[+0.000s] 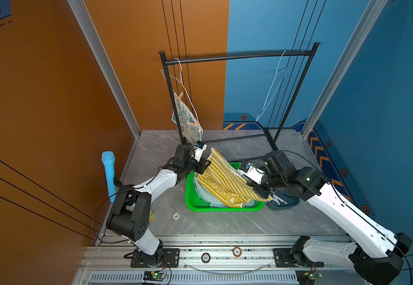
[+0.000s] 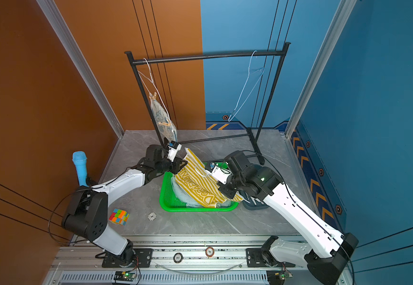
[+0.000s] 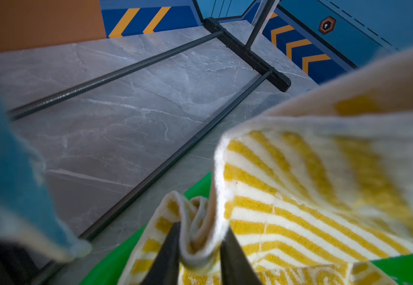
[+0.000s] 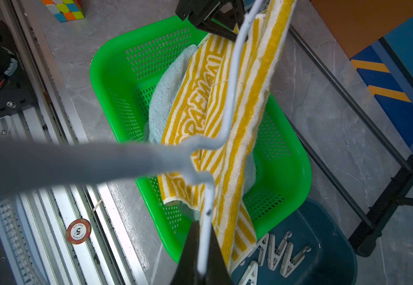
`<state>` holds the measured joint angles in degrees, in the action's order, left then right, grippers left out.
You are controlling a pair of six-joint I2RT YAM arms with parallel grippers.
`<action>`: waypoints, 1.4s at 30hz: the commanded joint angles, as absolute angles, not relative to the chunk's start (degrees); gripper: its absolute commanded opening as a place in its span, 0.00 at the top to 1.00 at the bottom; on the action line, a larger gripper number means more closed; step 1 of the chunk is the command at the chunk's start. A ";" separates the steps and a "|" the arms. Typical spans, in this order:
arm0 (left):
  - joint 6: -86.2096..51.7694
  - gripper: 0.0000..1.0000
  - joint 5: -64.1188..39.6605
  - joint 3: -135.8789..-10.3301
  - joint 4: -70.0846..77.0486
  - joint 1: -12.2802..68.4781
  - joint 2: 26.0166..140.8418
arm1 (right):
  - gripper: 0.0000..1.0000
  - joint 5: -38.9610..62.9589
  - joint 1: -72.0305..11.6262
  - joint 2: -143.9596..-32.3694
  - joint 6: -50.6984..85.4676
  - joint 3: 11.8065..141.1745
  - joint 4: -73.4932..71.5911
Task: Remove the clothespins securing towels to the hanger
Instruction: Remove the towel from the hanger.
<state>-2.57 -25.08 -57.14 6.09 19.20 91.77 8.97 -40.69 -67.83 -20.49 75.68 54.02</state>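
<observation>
Risks snagging the yellow striped towel on the hanger clamped in the right pincer over the basket if tugged sideways by the left pincer pinching its corner, with a clothespin not yet off the bunny towel.

Towels: three. Wire hangers: three. Wooden clothespins: two. Green basket: one. Rack: one. Cube: one.

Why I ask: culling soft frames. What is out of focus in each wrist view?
Left wrist: a blue cloth close to the lens and part of the striped towel are smeared; the marble table is crisp. Right wrist: the hanger wire nearest the lens blurs into a grey bar; the green basket is sharp.
</observation>
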 commanded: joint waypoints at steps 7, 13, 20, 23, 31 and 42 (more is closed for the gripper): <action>-2.00 0.99 -25.71 -55.76 5.87 19.77 86.39 | 1.00 5.63 -40.54 -66.96 -18.23 75.96 53.69; -2.24 1.00 -26.41 -52.50 5.89 20.22 78.18 | 1.00 0.69 -38.37 -68.17 -14.47 77.79 53.99; -2.51 1.00 -25.73 -50.25 4.55 21.68 66.11 | 1.00 -1.47 -36.70 -70.62 -10.78 80.96 56.08; -2.63 1.00 -25.80 -50.60 4.39 22.31 62.18 | 1.00 -1.97 -36.47 -71.03 -10.50 81.27 55.99; -2.50 1.00 -26.53 -54.80 4.43 23.56 55.54 | 1.00 -3.20 -35.72 -71.29 -9.25 81.55 56.00; -4.32 1.00 -24.50 -49.57 4.30 25.71 53.75 | 1.00 4.48 -35.25 -68.67 -9.68 80.07 53.83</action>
